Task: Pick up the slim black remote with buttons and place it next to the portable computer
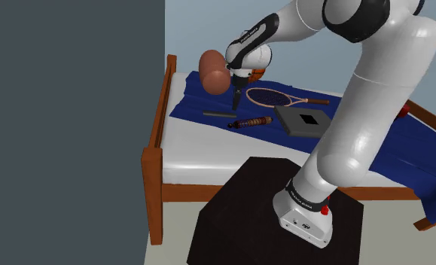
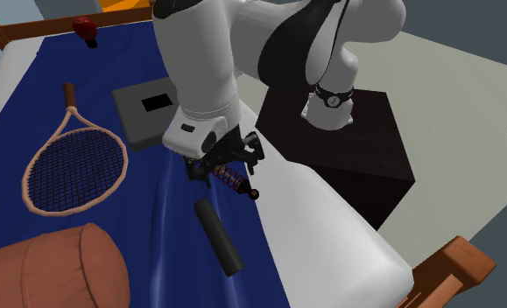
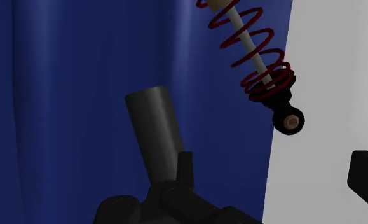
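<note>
Right, the end effector [image 1: 237, 96] is down low over the bed, and from the shoulder view I can't make out its fingers. The wrist view settles it: fingers [image 3: 185, 167] standing apart, one over the near end of the remote [image 3: 154, 127], the other out over the white mattress [image 3: 328, 95], nothing clasped. The remote is a slim dark bar, lying flat on the blue blanket [image 2: 155, 254] close to the blanket's edge. Just beside it is a shock absorber [image 3: 258, 57], a pale rod with a red coil and a black eyelet. The second exterior view shows the grey laptop [image 2: 137, 118], closed, well apart from the remote beyond the shock absorber. There's a tennis racket [image 2: 72, 166] with a pale frame and dark strings, and a fat brown bolster [image 2: 59, 267]. The bed frame [image 1: 153, 188] is reddish wood, and the blanket is smooth with soft folds. The arm's dark boxy stand [image 1: 239, 211] sits beside the bed, with a flat grey wall [image 1: 73, 113] on the shoulder view's left.
</note>
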Action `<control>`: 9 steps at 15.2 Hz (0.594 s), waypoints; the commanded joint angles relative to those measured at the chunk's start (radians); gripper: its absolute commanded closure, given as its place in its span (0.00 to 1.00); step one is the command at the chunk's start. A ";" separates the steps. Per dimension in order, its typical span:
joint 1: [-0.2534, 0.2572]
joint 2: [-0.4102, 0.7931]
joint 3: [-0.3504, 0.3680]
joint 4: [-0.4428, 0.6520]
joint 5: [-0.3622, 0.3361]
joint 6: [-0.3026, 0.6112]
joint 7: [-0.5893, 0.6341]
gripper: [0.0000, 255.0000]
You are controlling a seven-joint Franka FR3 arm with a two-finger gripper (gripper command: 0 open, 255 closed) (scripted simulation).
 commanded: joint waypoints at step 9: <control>-0.103 0.313 0.097 0.242 0.165 0.065 -0.256 0.00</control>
